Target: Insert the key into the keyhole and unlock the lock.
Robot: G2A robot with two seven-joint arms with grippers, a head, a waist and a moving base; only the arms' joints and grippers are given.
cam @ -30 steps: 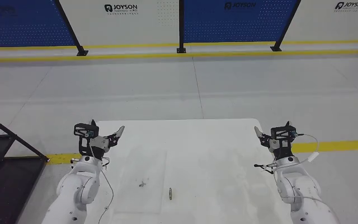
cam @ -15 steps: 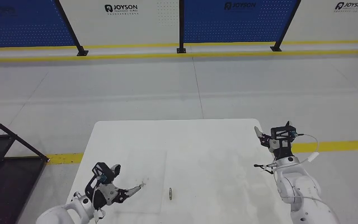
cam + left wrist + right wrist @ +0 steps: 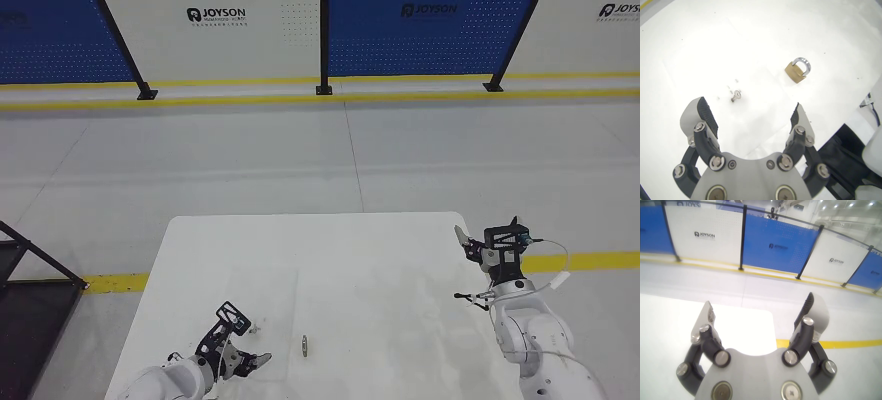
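Where the grey floor (image 3: 200, 160) runs back to a fence (image 3: 420, 35) of blue and white panels, a yellow line (image 3: 300, 98) marks the fence's foot. A second yellow line passes under the white table (image 3: 350, 260). The table has rounded far corners and a faint seam down its middle.

The left gripper (image 3: 255, 342) sits low over the near part of the table, left of the seam. In its own wrist view the left gripper (image 3: 749, 101) is spread wide. The ribbed black pads (image 3: 708, 111) face each other and nothing is between them.

The right gripper (image 3: 486, 226) is at the table's right edge, towards the far corner and well apart from the task's things. Seen from its wrist, the right gripper (image 3: 759, 298) is also spread wide and holds nothing, with the table's far corner showing between its fingers.

The padlock (image 3: 795, 73) rests on the table ahead of the left gripper, off towards one finger's side. It has a brass body and a silver shackle, and both shackle ends appear to meet the body. In the top view the padlock (image 3: 304, 345) shows as a thin sliver just right of the seam, near the table's front.

The key (image 3: 736, 94) is small and silver with a round head that has a hole through it. It stands propped up on the table just ahead of the open fingers, apart from the padlock and touching neither finger. A few dark specks dot the surface around it. From above, the key (image 3: 255, 326) lies just beside the left gripper and to the left of the padlock.
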